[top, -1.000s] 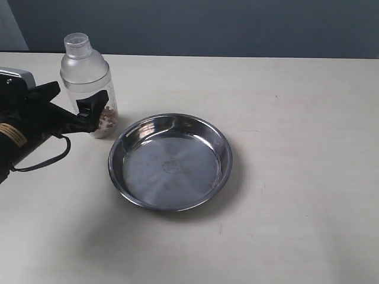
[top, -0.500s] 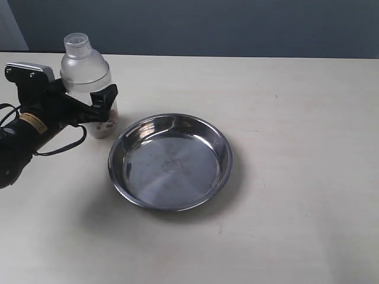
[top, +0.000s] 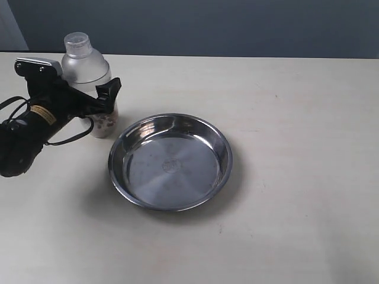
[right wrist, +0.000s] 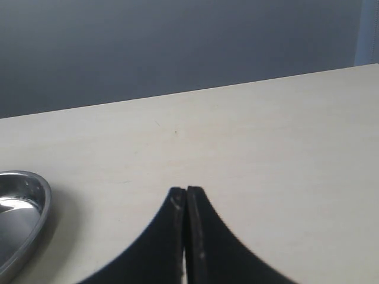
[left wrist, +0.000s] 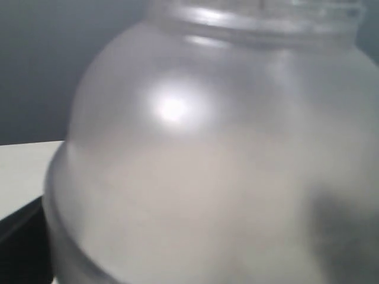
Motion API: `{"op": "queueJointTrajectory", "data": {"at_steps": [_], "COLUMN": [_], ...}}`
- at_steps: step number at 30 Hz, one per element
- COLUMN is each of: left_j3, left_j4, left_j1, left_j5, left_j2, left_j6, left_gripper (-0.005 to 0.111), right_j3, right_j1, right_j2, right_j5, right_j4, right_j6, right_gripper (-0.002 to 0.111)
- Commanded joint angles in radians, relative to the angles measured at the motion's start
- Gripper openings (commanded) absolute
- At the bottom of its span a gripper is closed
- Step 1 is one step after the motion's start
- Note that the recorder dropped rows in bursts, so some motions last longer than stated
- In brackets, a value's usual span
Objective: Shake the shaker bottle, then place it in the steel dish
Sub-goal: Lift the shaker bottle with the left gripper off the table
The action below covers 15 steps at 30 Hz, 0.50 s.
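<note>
The shaker bottle (top: 86,66) stands upright on the pale table (top: 296,148), just beside the steel dish (top: 172,168) and on its left in the exterior view, with a narrow strip of table between the two. Brown beads show through the lowest part of its wall. The left gripper (top: 100,94) reaches in from the left at about mid-height of the bottle, its jaws set around the body; one black finger (top: 110,93) lies across the side of the bottle that faces the dish, and the other is hidden behind it. Whether the fingers press on the plastic or only straddle it cannot be told. In the left wrist view the frosted dome of the bottle (left wrist: 225,165) fills nearly the whole picture, very near the camera. The right gripper (right wrist: 186,198) hangs over bare table with its two black fingertips pressed together and nothing between them, the rim of the dish (right wrist: 23,204) off to one side
</note>
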Motion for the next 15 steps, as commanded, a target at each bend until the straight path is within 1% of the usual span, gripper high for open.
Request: {"op": "queueJointTrajectory", "data": {"at_steps": [1, 3, 5, 8, 12, 15], "left_j3": [-0.003, -0.003, -0.003, -0.003, -0.003, -0.003], "left_j4": [-0.071, -0.101, -0.110, -0.087, -0.005, 0.029], "left_j1": [0.005, 0.005, 0.005, 0.005, 0.005, 0.005], "left_j5": [0.076, 0.110, 0.128, 0.142, 0.140, 0.140], "left_j2": [0.004, 0.004, 0.004, 0.004, 0.002, 0.002], "left_j6": [0.003, 0.003, 0.003, 0.001, 0.001, -0.006], "left_gripper": [0.104, 0.101, 0.093, 0.076, 0.052, 0.038], "right_j3": [0.001, 0.001, 0.001, 0.001, 0.001, 0.001], "right_j1": [0.001, 0.001, 0.001, 0.001, 0.001, 0.001], "right_j2": [0.002, 0.002, 0.002, 0.002, 0.002, 0.002], "right_j5": [-0.012, -0.012, -0.012, -0.012, -0.012, -0.012], "right_j4": [-0.002, -0.002, -0.002, -0.002, -0.002, -0.002], "right_j6": [-0.004, -0.004, -0.004, -0.004, -0.004, -0.004], "right_gripper": [-0.001, -0.001, -0.001, -0.001, -0.001, -0.001]}}
